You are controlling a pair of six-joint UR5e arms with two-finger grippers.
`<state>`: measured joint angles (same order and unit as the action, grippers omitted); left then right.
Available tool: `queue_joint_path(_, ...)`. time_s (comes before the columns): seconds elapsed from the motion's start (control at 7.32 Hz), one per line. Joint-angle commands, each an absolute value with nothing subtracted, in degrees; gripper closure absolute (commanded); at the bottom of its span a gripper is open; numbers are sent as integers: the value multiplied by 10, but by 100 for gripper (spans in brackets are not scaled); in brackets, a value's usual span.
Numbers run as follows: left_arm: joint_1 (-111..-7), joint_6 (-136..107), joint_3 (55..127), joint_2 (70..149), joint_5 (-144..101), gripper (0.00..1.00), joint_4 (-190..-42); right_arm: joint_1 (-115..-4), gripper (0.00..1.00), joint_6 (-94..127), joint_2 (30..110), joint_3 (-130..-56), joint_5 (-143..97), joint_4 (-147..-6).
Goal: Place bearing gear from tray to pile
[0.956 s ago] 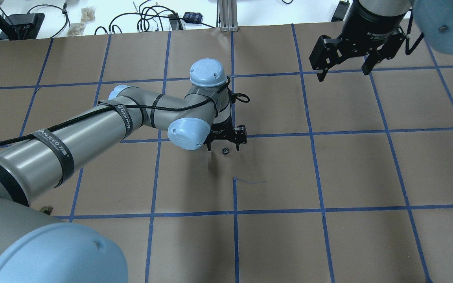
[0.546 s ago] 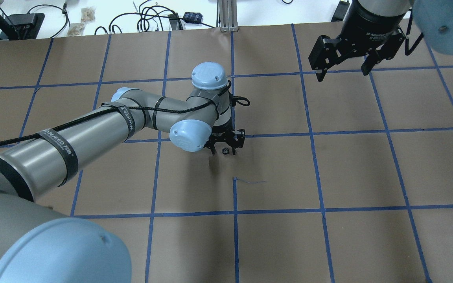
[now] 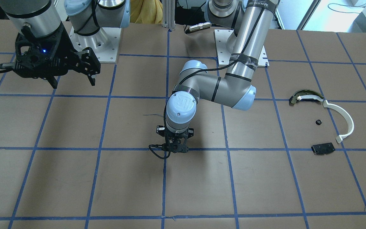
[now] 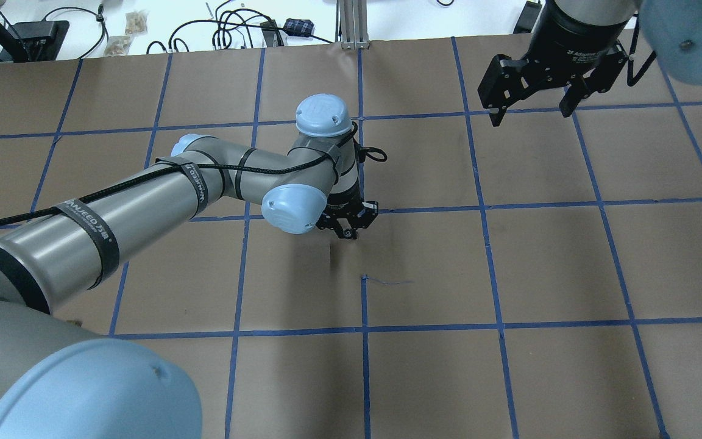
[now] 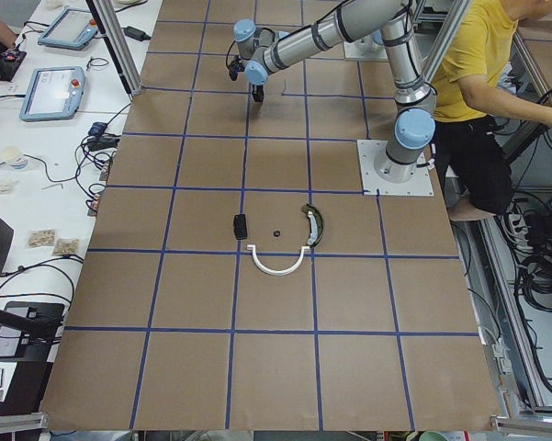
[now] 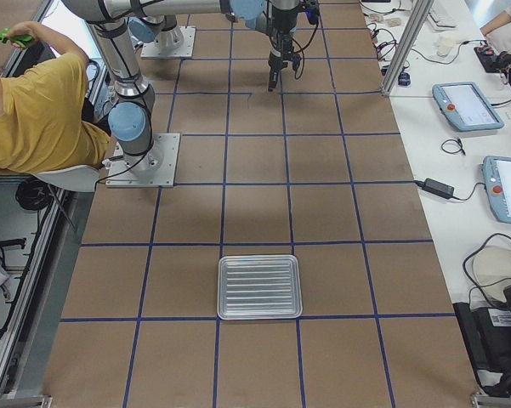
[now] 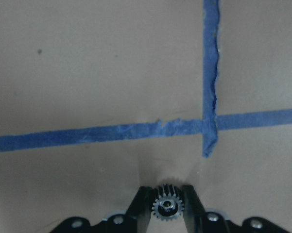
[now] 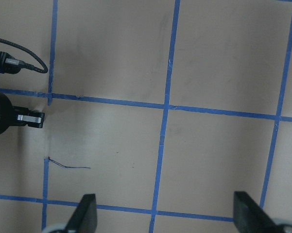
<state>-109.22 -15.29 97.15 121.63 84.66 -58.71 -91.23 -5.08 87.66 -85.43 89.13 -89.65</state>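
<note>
Left end effector (image 4: 347,230) is down at the worktop (image 4: 540,268), jaws pinched on the bearing gear (image 7: 167,208). Its teeth are caught between both fingers (image 7: 142,206), well apart from the pile (image 3: 318,122). It looks tiny, rigid and probably light. Those teeth should bite the pads, but a part this small could pivot or pop out. Best hold looks like straight across its diameter, centred. Right end effector (image 4: 532,114) hangs spread wide and empty, farther again from the pile.

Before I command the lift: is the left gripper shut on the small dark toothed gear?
Shut: the left gripper clamps the small dark toothed gear between both fingers.
</note>
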Motion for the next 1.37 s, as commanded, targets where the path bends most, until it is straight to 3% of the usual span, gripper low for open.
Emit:
queue_joint_path(0.0,-1089,-153,970,1214,852,100,-586,-912,0,-50,877,-854,891,-896)
queue_joint_path(0.27,-1040,-138,956,1187,867,100,-597,-912,0,-49,877,-854,891,-897)
queue_joint_path(1.23,-643,261,970,1143,1009,100,-645,-912,0,-49,877,-854,893,-897)
